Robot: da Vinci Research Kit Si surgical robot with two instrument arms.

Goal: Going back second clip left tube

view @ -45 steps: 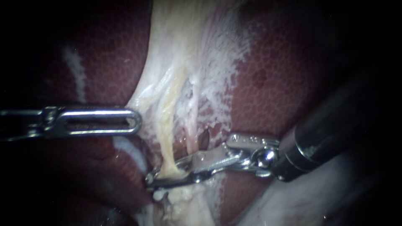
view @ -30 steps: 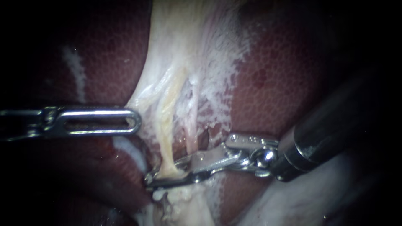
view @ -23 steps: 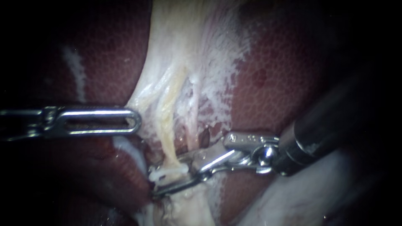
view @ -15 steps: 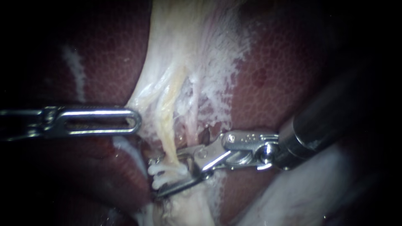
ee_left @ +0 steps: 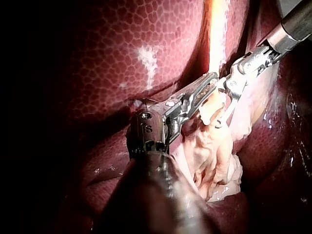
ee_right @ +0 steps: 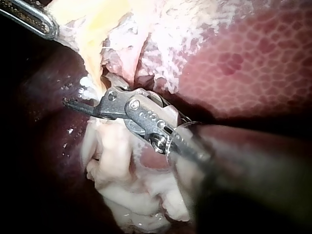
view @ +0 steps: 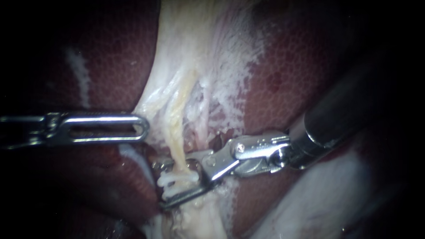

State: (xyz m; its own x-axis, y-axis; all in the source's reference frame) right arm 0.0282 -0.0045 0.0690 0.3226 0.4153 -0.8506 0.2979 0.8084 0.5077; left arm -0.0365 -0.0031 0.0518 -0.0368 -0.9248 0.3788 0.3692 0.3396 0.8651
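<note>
- Here, the right instrument (view: 161, 185) is the nearer one. Its jaws stand apart with a clear gap, one on each side of the left tube (view: 177, 137), and grip nothing.
- The left tube (the yellowish one) runs from top to bottom in the endoscope view and the jaws lie across it. We judge the way back is along the shaft, out to the right, straight off the tube.
- The clips sit on that tube, right between the open jaws, so a jaw dragged sideways could catch them.
- The left instrument (view: 141, 128) lies to the tube's left, jaws together, with its tip against pale tissue (view: 152, 106). It holds that tissue, pulled taut to the left.
- We count two instruments, two tubes (a pinker tube (view: 202, 128) lies just right of the yellow one), and two clips, all over the liver (view: 110, 57).
</note>
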